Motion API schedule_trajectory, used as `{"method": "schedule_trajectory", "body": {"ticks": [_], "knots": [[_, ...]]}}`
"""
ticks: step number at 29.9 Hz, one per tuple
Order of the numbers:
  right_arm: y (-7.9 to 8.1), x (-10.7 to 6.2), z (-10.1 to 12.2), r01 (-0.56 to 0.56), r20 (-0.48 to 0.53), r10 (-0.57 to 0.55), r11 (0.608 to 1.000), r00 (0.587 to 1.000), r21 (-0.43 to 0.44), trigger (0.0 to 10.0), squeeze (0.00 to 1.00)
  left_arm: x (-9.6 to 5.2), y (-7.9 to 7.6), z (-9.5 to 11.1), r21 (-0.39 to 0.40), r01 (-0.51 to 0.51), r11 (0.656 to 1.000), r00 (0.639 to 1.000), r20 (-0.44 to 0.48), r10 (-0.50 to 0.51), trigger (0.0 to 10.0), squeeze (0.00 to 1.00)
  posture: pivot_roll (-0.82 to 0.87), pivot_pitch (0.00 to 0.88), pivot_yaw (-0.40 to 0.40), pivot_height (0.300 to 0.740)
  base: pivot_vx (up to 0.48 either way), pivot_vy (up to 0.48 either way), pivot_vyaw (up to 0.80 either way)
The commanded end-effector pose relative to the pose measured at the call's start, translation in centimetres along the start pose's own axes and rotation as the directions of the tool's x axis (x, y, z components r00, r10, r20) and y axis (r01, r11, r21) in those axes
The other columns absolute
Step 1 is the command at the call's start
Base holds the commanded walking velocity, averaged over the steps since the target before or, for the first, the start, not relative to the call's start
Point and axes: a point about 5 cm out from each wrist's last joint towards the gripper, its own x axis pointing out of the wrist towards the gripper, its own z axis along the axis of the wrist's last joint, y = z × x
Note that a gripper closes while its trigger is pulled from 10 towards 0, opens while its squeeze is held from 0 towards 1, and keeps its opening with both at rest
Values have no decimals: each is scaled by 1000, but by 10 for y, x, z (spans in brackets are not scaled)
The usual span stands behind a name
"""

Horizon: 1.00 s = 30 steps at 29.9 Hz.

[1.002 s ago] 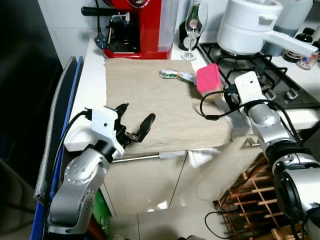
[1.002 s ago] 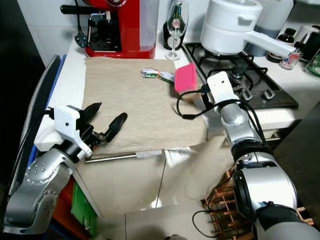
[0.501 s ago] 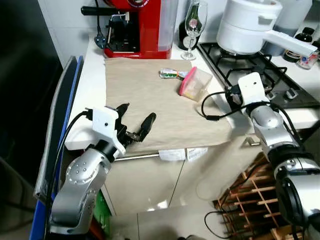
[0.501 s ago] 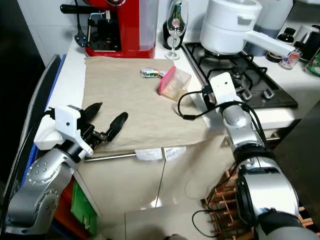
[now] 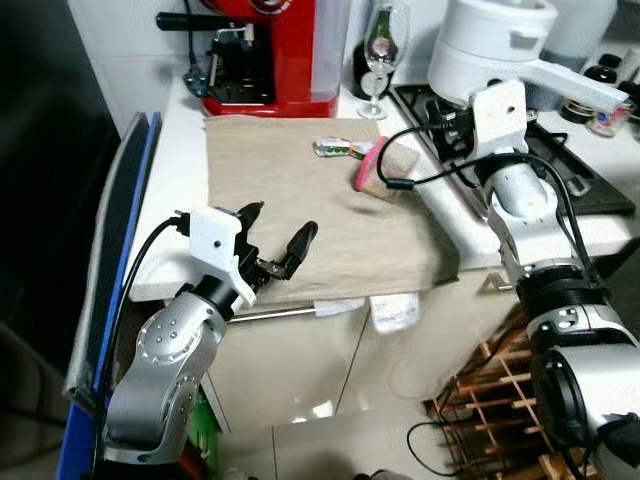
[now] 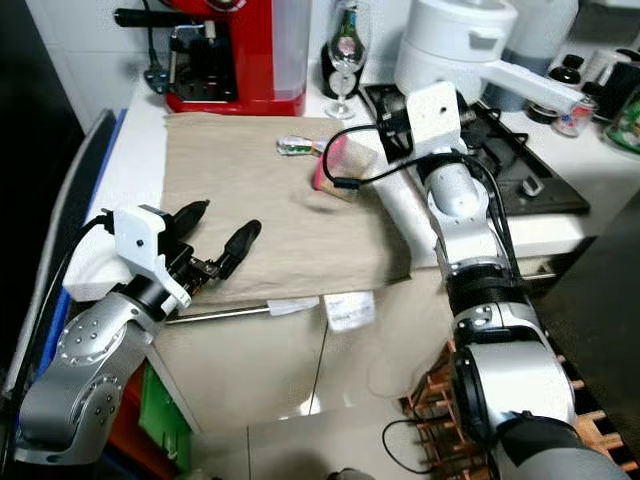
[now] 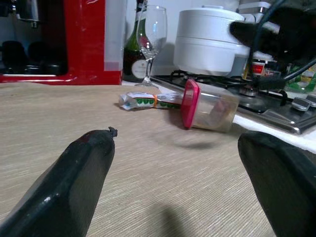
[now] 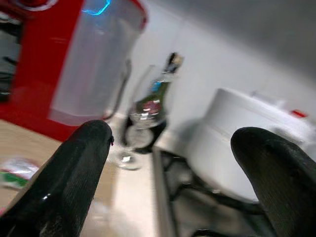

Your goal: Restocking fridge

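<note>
While both arms reach over the surface (image 5: 180,180):
Left tool (image 5: 275,245): fingers spread wide, empty, above the beige cloth (image 5: 290,190).
Right tool (image 8: 182,163): released, holding nothing, raised near the stove (image 5: 560,170).
Pink-lidded container (image 5: 378,166): tipped on its side on the cloth, beside a small packet (image 5: 335,149).

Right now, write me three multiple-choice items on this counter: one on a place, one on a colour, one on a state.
1. Where does the wine glass stand?
A. Between the red coffee machine and the stove
B. On the floor
C. On the cloth's front edge

2. What colour is the container's lid?
A. Blue
B. Pink
C. Black

3. How does the clear container lie?
A. Upright
B. Upside down
C. Tipped on its side on the beige cloth

Answers: 1 A, the glass stands by the machine, left of the burners. 2 B, the left wrist view shows a pink lid. 3 C, its lid faces sideways.
</note>
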Motion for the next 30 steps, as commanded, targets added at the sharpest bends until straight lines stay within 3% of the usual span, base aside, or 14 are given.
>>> {"method": "schedule_trajectory", "body": {"ticks": [1, 4, 7, 21, 30], "knots": [[0, 4, -2, 7, -37, -7, 1000, 999, 0, 10000, 212, 2, -3, 1, -8, 9, 1000, 1000, 0, -9, 10000, 0, 36, 5, -44, 740, 0, 0, 0], [8, 5, -6, -3, -76, -4, 996, 997, -88, 10000, 212, 0, -2, 1, -4, -4, 1000, 1000, -1, 4, 10000, 0, 47, 14, -56, 740, 0, 0, 0], [9, 5, -5, 5, -72, -12, 996, 997, -94, 10000, 212, -2, 0, 2, -4, -15, 1000, 1000, 2, 15, 10000, 0, 53, 20, -65, 740, 0, 0, 0], [18, -6, -23, 1, -156, -11, 998, 988, -65, 10000, 212, -3, 0, 2, -6, -26, 1000, 1000, -1, 26, 10000, 0, 47, 25, -68, 740, 0, 0, 0], [20, -20, -48, 12, -288, -16, 1000, 957, -16, 10000, 212, -1, -1, 0, -16, -21, 1000, 1000, -6, 21, 10000, 0, 31, 17, -59, 740, 0, 0, 0]]}}
